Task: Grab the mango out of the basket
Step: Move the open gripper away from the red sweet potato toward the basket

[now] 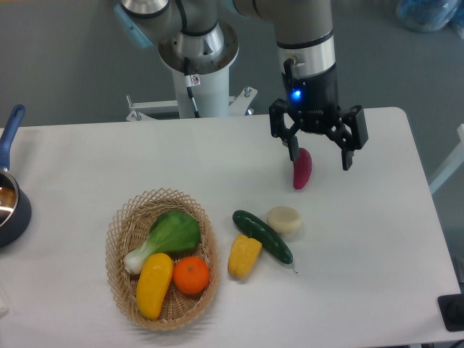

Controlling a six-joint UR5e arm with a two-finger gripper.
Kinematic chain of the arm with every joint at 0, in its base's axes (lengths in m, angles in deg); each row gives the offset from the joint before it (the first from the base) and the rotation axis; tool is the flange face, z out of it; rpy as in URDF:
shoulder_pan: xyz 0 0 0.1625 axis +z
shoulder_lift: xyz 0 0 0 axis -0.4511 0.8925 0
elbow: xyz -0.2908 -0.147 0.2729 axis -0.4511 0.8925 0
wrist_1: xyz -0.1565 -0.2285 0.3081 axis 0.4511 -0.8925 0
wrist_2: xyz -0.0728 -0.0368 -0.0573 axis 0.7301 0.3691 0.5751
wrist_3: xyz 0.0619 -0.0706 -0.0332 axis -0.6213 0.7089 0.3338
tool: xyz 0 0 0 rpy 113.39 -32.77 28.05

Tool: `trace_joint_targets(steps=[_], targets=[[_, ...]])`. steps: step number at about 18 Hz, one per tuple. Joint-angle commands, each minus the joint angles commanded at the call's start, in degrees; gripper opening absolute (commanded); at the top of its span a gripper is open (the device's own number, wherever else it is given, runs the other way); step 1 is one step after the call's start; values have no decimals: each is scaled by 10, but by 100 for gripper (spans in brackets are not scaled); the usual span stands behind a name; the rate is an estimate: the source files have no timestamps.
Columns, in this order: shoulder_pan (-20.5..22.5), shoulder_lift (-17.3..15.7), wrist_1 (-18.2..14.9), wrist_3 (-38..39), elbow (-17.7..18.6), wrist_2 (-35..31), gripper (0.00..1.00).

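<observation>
The gripper hangs over the far right part of the table with its two fingers spread wide and nothing between them; a magenta oblong vegetable lies below its left finger, partly overlapped by it in the top view, so whether they touch is unclear. The mango lies in the basket near the table's front-left edge, tucked against the basket's front-left rim, with the round orange fruit touching its right side and the leafy green vegetable behind it. Between basket and gripper lie a corn piece, a cucumber and a pale round disc — close together mid-table. Bare tabletop stretches along the right edge and the far-left side. A dark pot with a blue handle is cut off at the left edge — its contents are hard to make out
</observation>
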Motion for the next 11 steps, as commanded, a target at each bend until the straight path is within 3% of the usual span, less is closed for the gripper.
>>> trace_joint_targets(steps=[8,11], targets=[[-4,2,0,3,8,-1,100],[-6,1,1,39,19,4,100]])
